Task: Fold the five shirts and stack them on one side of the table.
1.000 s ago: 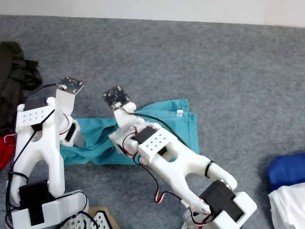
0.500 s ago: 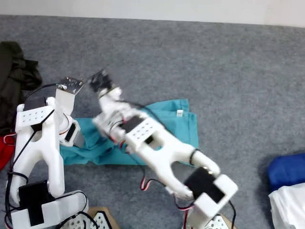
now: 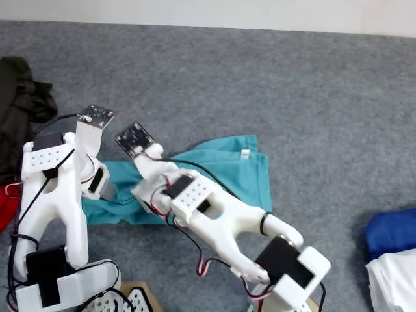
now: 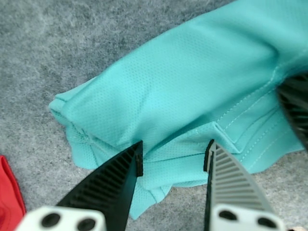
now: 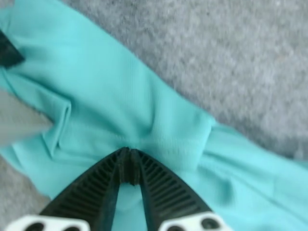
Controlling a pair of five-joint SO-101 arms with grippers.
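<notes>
right arm point(image 3: 214, 211) swung left — right hand point(image 5: 129, 167) clenched on teal mesh-knit shirt point(image 5: 120, 91) | left hand point(image 4: 174, 156) released over its rumpled edge

Bright, even, diffuse light; soft faint shadows under shirt point(image 4: 192, 96) folds on grey table point(image 3: 292, 84).

One shirt point(image 3: 240, 172) lies near the middle of the table point(image 3: 312, 97), with the left gripper point(image 4: 174, 156) over its left end and the right gripper point(image 5: 129, 166) on the cloth just beside it. At the table's left edge lies a second garment point(image 3: 23, 97), with a third garment point(image 3: 5, 208) before it. At the right edge, near the front, a fourth garment point(image 3: 390, 231) lies behind a fifth garment point(image 3: 393, 276).
</notes>
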